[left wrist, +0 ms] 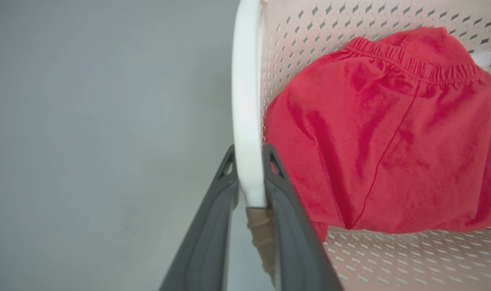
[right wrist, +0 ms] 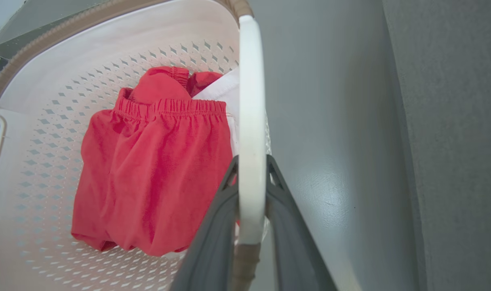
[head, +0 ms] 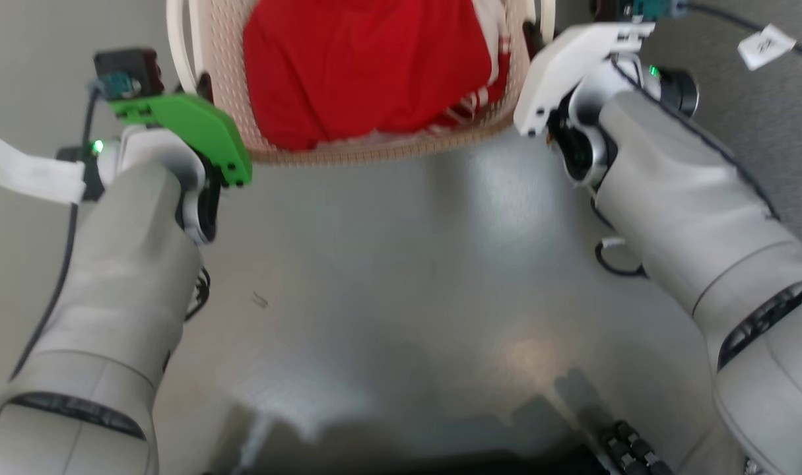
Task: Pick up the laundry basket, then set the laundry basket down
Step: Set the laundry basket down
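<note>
There is one laundry basket (head: 374,156), at the top centre of the head view, cut off by the upper edge, with grey floor (head: 401,264) spreading below it. It has two white handles, one on each side, and there are two grippers, one on each handle. The basket's walls are cream-white plastic pierced with rows of small diamond holes, and a brown woven-look rim runs round the top. Inside lies one red garment (left wrist: 382,141) with a gathered elastic waistband. A bit of white cloth (right wrist: 223,91) shows just beside it, and a red-and-white striped piece (head: 480,99) shows at the red garment's right edge in the head view. In the left wrist view, the left gripper (left wrist: 249,151) has its dark fingers (left wrist: 213,226) closed on the left handle (left wrist: 245,101), one on each side of the white bar. In the right wrist view, the right gripper (right wrist: 251,161) has its fingers (right wrist: 213,234) clamped the same way round the right handle (right wrist: 251,101).
</note>
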Motion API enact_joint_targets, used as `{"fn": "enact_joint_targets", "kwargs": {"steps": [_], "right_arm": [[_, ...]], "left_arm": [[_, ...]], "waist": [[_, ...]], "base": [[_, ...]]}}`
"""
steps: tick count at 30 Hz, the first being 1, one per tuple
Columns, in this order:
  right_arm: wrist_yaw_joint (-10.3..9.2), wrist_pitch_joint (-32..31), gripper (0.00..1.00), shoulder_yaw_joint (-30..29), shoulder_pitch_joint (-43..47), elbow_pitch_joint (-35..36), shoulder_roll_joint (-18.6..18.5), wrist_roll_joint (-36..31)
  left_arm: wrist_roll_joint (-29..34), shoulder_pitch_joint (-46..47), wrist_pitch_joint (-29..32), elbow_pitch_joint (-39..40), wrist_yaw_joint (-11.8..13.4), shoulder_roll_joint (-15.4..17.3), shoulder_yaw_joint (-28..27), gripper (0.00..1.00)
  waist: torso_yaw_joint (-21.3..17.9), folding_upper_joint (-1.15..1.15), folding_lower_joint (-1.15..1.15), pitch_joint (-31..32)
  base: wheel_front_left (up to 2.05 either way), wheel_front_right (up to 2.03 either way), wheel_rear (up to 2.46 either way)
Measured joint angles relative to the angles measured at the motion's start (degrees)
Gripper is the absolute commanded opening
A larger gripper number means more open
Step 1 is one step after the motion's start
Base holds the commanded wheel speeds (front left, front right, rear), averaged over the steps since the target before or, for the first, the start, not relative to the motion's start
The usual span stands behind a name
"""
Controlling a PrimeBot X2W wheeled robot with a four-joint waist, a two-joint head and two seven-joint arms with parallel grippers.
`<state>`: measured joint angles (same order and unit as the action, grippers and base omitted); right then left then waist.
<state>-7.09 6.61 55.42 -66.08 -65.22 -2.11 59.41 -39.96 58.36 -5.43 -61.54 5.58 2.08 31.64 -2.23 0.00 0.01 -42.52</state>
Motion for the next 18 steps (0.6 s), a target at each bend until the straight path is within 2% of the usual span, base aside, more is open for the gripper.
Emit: {"fn": "enact_joint_targets", "kwargs": {"steps": [18], "right_arm": [[0.0,2.9,0.0,-0.2,-9.9,-0.3,-0.3,-1.7]], "left_arm": [[2.5,10.3,-2.3,-0.4,0.5,0.9,-1.3,0.0]], "waist": [[0.1,0.0,0.0,-13.4]], "base": [[0.0,0.0,0.0]]}}
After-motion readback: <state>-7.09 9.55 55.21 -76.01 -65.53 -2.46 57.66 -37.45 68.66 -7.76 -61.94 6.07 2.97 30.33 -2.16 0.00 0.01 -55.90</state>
